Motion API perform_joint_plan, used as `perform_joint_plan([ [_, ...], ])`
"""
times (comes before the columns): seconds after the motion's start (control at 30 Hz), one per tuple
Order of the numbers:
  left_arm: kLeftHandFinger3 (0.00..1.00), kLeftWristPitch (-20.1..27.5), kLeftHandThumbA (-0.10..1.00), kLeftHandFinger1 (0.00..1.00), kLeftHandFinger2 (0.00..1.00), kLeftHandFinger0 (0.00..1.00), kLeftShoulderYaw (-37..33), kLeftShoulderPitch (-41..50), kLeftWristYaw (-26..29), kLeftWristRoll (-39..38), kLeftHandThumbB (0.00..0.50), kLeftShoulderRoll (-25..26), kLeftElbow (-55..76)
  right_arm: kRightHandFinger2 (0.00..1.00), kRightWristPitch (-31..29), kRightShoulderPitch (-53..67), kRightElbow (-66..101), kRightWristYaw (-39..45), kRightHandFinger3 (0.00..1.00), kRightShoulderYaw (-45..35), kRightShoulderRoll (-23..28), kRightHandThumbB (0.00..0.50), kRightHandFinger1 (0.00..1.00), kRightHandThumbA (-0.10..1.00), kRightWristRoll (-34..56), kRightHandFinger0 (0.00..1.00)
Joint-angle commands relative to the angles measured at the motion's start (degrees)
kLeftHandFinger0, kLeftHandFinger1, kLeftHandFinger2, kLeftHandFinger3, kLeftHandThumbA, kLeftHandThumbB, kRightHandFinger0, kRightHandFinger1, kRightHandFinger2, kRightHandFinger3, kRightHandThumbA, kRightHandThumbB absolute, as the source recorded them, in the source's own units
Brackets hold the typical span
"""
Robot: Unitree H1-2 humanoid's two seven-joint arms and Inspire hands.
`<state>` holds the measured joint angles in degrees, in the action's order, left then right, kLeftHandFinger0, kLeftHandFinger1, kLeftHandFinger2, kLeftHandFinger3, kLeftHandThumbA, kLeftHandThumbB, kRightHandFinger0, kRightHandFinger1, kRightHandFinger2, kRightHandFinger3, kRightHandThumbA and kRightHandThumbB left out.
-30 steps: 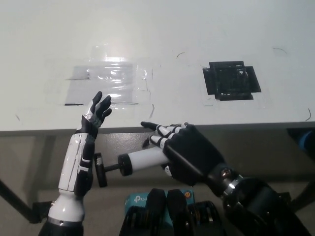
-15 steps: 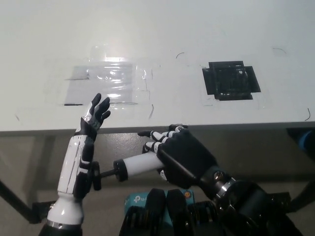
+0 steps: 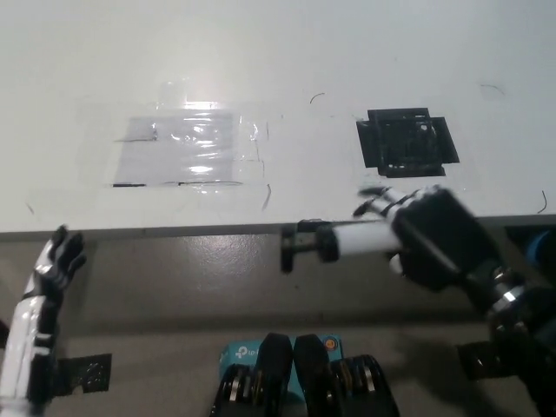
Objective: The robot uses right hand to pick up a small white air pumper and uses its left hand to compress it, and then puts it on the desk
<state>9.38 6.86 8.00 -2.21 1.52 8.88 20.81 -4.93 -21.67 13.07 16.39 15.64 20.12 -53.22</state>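
The black right hand (image 3: 434, 236) grips the white air pumper (image 3: 347, 239) level at the desk (image 3: 278, 52) front edge, while the white left hand (image 3: 56, 265), fingers spread, moves at lower left; setting-down appears next, needing the pumper carried forward over the desktop.

Matt white desk (image 3: 347, 52) with smooth top, glossy clear tape patch (image 3: 187, 152) (wrinkled, catching glare), matt black square patch (image 3: 407, 142), smooth white plastic air pumper (image 3: 347, 238) with black end, hard black plastic right hand (image 3: 426, 230)
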Motion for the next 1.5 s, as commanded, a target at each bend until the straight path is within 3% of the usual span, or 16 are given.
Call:
perform_joint_plan([
  [0.0, 1.00, 4.30, 1.00, 1.00, 1.00, 1.00, 1.05, 1.18, 0.81, -1.37, 0.207, -0.03, -0.05, 0.84, 1.09, -4.71, -0.51, -1.22, 0.80, -3.53, 0.07, 0.185, 0.48, -0.10, 4.60, 0.00],
  [0.13, 1.00, 5.69, 1.00, 1.00, 1.00, 1.00, 0.07, 1.66, 0.06, -1.34, 0.153, -0.24, -1.17, 0.90, 2.24, -11.67, -6.98, -0.96, 0.85, -5.06, 0.05, 0.150, 0.52, -0.10, 4.72, 0.00],
  [0.2, 1.00, 6.43, 1.00, 1.00, 1.00, 1.00, -0.64, 1.77, 0.13, -0.62, 0.115, -0.86, -1.82, 0.89, 2.00, -15.51, -12.05, -2.05, 0.83, -4.98, -0.13, 0.176, 0.51, -0.10, 4.37, 0.00],
  [0.37, 1.00, 4.60, 1.00, 1.00, 1.00, 1.00, -2.35, 3.88, -0.53, -0.87, 0.152, -1.92, -1.00, 0.89, 3.42, -22.32, -23.83, -3.79, 0.95, -3.37, -1.59, 0.178, 0.58, -0.10, 2.78, 0.03],
  [0.43, 1.00, 3.24, 1.00, 1.00, 1.00, 1.00, -2.63, 4.40, -0.48, -0.51, 0.176, -2.12, -0.52, 0.92, 3.37, -26.11, -30.69, -5.35, 0.92, -2.52, -2.50, 0.207, 0.62, -0.10, 2.65, 0.07],
  [0.57, 1.00, 2.99, 1.00, 1.00, 1.00, 1.00, -3.44, 4.66, -0.57, -0.21, 0.196, -2.77, -0.95, 0.88, 2.32, -31.91, -43.13, -10.10, 0.87, -1.19, -3.67, 0.199, 0.58, -0.10, 3.04, 0.05],
  [0.73, 1.00, 4.95, 1.00, 1.00, 1.00, 1.00, -4.34, 6.09, -0.81, -0.42, 0.140, -3.10, -1.73, 0.93, 2.54, -36.63, -54.93, -13.91, 0.87, 0.28, -5.37, 0.230, 0.60, -0.10, 3.80, 0.07],
  [0.83, 1.00, 4.44, 1.00, 1.00, 1.00, 1.00, -4.42, 5.64, -0.81, -0.45, 0.143, -3.01, -1.63, 0.88, 6.42, -38.42, -57.94, -11.33, 0.72, 1.64, -5.69, 0.234, 0.63, -0.10, 3.35, 0.22],
  [0.9, 1.00, 4.45, 1.00, 1.00, 1.00, 1.00, -4.32, 5.77, -0.66, 0.18, 0.136, -2.93, -1.63, 0.84, 8.87, -38.37, -57.77, -8.22, 0.80, 3.03, -5.43, 0.262, 0.66, 0.03, 2.76, 0.38],
  [0.93, 1.00, 4.70, 1.00, 1.00, 1.00, 1.00, -4.28, 5.86, -0.64, 0.32, 0.134, -2.86, -1.73, 0.78, 9.36, -38.36, -57.91, -7.77, 0.79, 3.64, -5.31, 0.265, 0.61, 0.06, 2.70, 0.37],
  [0.97, 1.00, 4.84, 1.00, 1.00, 1.00, 1.00, -4.19, 5.92, -0.70, 0.27, 0.134, -2.68, -1.79, 0.92, 9.95, -38.85, -58.73, -6.17, 0.90, 5.00, -5.04, 0.242, 0.79, 0.17, 2.06, 0.56],
  [1.0, 1.00, 4.76, 1.00, 1.00, 1.00, 1.00, -4.13, 5.99, -0.70, 0.48, 0.142, -2.57, -1.81, 1.00, 10.23, -39.11, -59.05, -4.61, 1.00, 5.76, -4.76, 0.253, 1.00, 0.25, 2.20, 0.86],
  [1.03, 1.00, 4.54, 1.00, 1.00, 1.00, 1.00, -4.11, 6.06, -0.74, 0.38, 0.151, -2.52, -1.83, 1.00, 10.60, -39.15, -59.00, -3.88, 1.00, 6.13, -4.55, 0.263, 1.00, 0.31, 2.64, 1.00],
  [1.1, 1.00, 4.41, 1.00, 1.00, 1.00, 1.00, -4.05, 6.25, -0.75, 0.28, 0.163, -2.47, -2.14, 1.00, 11.91, -38.93, -58.01, -1.86, 1.00, 6.63, -3.81, 0.293, 1.00, 0.46, 3.44, 1.00],
  [1.27, 1.00, 3.80, 1.00, 1.00, 1.00, 1.00, -3.97, 6.16, -0.76, 0.42, 0.185, -2.37, -1.92, 1.00, 11.19, -38.12, -56.39, -5.95, 1.00, 6.43, -2.81, 0.281, 1.00, 0.63, 3.91, 1.00],
  [1.47, 1.00, 4.19, 1.00, 1.00, 1.00, 1.00, -3.74, 6.38, -0.82, -0.05, 0.181, -2.20, -1.88, 1.00, 9.46, -36.63, -53.57, -8.18, 1.00, 5.64, -1.57, 0.288, 1.00, 0.66, 5.21, 1.00],
])
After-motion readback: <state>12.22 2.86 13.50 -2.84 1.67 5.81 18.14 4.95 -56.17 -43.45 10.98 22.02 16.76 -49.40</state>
